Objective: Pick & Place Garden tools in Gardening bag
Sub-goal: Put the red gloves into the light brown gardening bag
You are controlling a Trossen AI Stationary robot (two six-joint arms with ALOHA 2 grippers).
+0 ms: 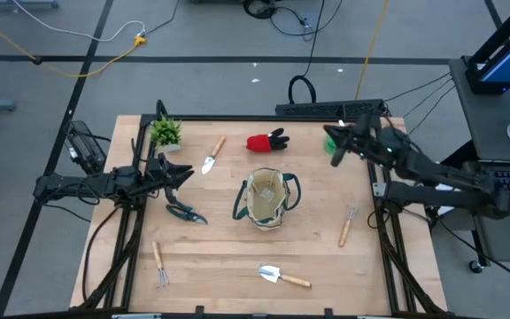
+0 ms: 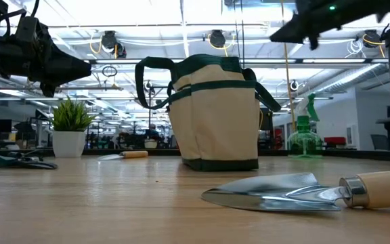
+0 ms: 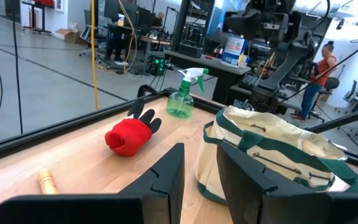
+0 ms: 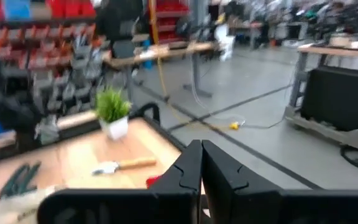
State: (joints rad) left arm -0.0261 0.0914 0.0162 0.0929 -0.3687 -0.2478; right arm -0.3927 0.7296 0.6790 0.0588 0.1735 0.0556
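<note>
Bag (image 1: 266, 200) in beige canvas with dark trim stands upright at the middle of the table (image 1: 237, 257), mouth open to the high view and, as far as can be seen, holding no tools. Around it lie the garden tools: a red-black glove (image 1: 265, 140) behind it, a green spray bottle (image 3: 183, 93) toward its far right corner, a wooden-handled trowel (image 1: 212, 157) to its far left, dark pruning shears (image 1: 185, 213) just to its left, a small fork (image 1: 159, 264) near left, a second trowel (image 1: 283, 276) in front of it, and another fork (image 1: 347, 225) to its right. The small potted plant (image 1: 166, 133) sits farther left, at the far edge. This looks like the very start, with the first pick still to be chosen. The left gripper (image 1: 182, 174) hovers left of the bag, above and just behind the shears, jaws spread a little and empty; the right gripper (image 1: 336, 142) hangs over the bottle's corner, jaws nearly pressed together on nothing. Next, I judge, the left should stay still, and the right must move past the bottle to the glove and open over it. Room is generous between the bag and each tool, but the bottle stands hard by the table's raised rim, and the bag's loop handles may snag a tool on the drop.
</note>
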